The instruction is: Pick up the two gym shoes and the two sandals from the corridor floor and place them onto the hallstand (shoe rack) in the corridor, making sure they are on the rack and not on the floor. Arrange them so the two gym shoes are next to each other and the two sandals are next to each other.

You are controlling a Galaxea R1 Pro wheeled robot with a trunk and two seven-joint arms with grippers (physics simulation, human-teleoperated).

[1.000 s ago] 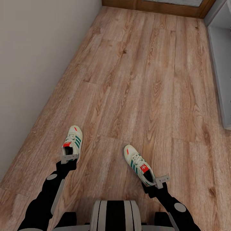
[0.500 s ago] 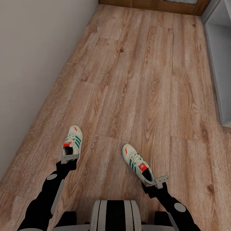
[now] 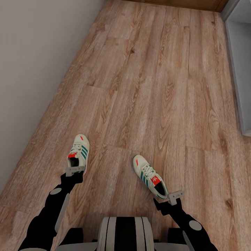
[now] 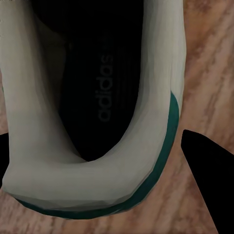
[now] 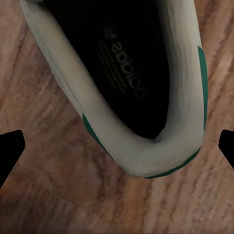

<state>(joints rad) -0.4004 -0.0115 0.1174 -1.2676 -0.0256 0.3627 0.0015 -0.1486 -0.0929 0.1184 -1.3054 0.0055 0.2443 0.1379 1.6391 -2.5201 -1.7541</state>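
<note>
Two cream-white gym shoes with green stripes lie on the wood-plank corridor floor [image 3: 153, 87]. The left gym shoe [image 3: 78, 150] has its heel [image 4: 97, 185] gripped between the fingers of my left gripper [image 3: 75, 170] [image 4: 95, 139]. The right gym shoe [image 3: 150, 176] points up-left. Its heel [image 5: 156, 146] sits in the wide gap of my open right gripper [image 3: 175, 197] [image 5: 122, 134], clear of both fingers. The sandals are out of view. A pale grey furniture edge [image 3: 240, 69] runs along the right; I cannot tell whether it is the hallstand.
A plain wall [image 3: 31, 69] borders the floor on the left. A strip of brown door frame [image 3: 181, 3] crosses the far end. My base [image 3: 125, 233] shows at the bottom, between both dark arms.
The whole picture has slid slightly upward, so the camera moved; the door frame is nearly out at the top. The right shoe shifted with the floor. The arms keep their places.
</note>
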